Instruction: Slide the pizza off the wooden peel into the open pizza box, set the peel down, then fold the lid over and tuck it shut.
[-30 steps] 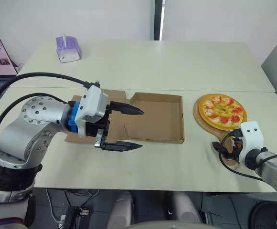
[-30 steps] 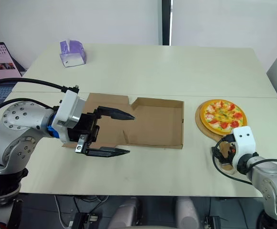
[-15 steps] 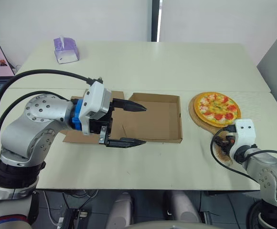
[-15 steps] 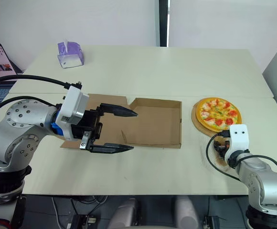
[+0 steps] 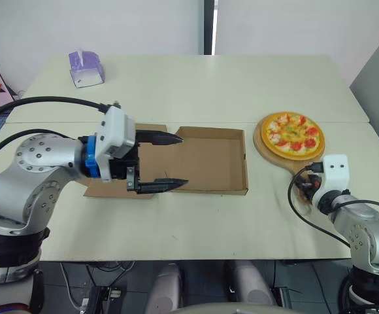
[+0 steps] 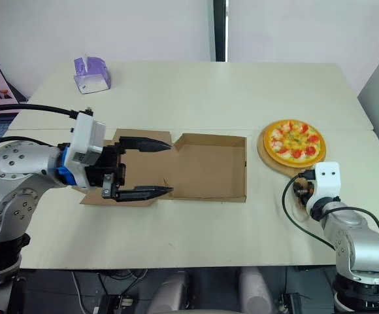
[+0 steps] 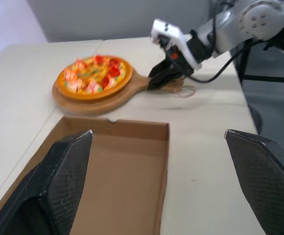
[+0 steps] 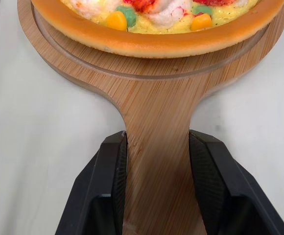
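Around the right gripper point(image 8: 157, 147), the cream tabletop point(image 5: 242, 85) is lying bare on both sides, its near edge running close behind. Just ahead, the round wooden peel point(image 8: 156, 98) is carrying the orange-crusted pizza point(image 5: 292, 131). A strip of tabletop is separating it from the open brown cardboard pizza box point(image 5: 209, 160), and a purple tissue box point(image 5: 85, 69) is sitting far beyond. The right fingers are pressing both sides of the peel's handle. The left gripper point(image 5: 183, 159) is hovering spread wide over the box's lid-side edge.
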Action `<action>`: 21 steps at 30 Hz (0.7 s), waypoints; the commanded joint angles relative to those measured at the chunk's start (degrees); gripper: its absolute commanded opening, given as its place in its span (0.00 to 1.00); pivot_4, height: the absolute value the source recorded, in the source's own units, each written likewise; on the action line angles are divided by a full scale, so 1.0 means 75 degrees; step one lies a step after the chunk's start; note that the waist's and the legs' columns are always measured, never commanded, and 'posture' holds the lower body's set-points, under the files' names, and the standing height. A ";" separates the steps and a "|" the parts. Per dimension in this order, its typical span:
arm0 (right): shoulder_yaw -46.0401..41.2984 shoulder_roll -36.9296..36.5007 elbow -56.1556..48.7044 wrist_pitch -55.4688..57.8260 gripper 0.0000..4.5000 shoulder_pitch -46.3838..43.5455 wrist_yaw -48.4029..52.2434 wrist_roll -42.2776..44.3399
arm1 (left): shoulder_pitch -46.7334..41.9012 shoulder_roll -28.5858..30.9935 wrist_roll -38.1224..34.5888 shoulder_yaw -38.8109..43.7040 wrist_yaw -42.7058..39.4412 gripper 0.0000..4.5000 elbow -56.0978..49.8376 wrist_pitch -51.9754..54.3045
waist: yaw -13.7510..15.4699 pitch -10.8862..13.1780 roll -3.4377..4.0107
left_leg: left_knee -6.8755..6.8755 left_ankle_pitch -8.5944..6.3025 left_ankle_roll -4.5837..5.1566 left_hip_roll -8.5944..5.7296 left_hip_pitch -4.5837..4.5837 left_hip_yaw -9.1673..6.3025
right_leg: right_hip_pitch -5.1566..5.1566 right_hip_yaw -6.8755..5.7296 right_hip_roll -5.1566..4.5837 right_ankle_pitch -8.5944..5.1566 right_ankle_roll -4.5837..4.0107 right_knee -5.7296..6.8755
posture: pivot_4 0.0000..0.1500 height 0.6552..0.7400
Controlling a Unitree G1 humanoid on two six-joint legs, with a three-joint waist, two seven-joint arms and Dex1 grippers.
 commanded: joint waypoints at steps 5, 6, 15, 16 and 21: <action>0.0200 -0.1088 -0.0198 -0.1159 0.35 -0.0790 0.1394 0.0271 | 0.0469 0.0539 -0.0031 0.1029 0.0265 1.00 -0.0012 0.0065 | 0.0027 0.0004 0.0004 | -0.0009 -0.0010 0.0015 0.0001 -0.0001 0.0002 | -0.0001 -0.0002 -0.0001 -0.0001 0.0001 -0.0011 | 1.00 1.00; 0.0257 -0.1318 -0.0150 -0.1158 0.35 -0.0877 0.1664 0.0351 | 0.0572 0.0605 -0.0048 0.1126 0.0256 1.00 -0.0036 0.0080 | 0.0026 0.0004 0.0003 | -0.0008 -0.0012 0.0019 0.0002 -0.0003 0.0001 | -0.0001 -0.0005 0.0000 -0.0001 0.0001 -0.0013 | 1.00 1.00; 0.1502 -0.3594 0.0851 -0.1847 0.35 -0.2264 0.4617 0.0703 | 0.1586 0.0870 -0.0154 0.1909 0.0337 1.00 -0.0539 0.0130 | 0.0030 0.0025 0.0013 | -0.0001 -0.0017 0.0029 0.0008 -0.0003 0.0016 | -0.0002 0.0000 0.0000 -0.0001 0.0000 -0.0016 | 1.00 1.00; 0.1750 -0.3732 0.1013 -0.2009 0.35 -0.2485 0.4889 0.0613 | 0.1736 0.0860 -0.0146 0.1996 0.0358 1.00 -0.0638 0.0134 | 0.0025 0.0026 0.0012 | -0.0001 -0.0017 0.0029 0.0011 -0.0003 0.0016 | -0.0002 -0.0001 0.0002 0.0000 0.0000 -0.0016 | 1.00 1.00; 0.2704 -0.4003 0.1641 -0.2848 0.35 -0.3303 0.5703 0.0100 | 0.2273 0.0832 -0.0228 0.2364 0.0477 1.00 -0.1018 0.0217 | 0.0032 0.0028 0.0010 | -0.0001 -0.0017 0.0028 0.0017 -0.0004 0.0019 | -0.0003 0.0000 0.0003 0.0000 0.0000 -0.0018 | 1.00 1.00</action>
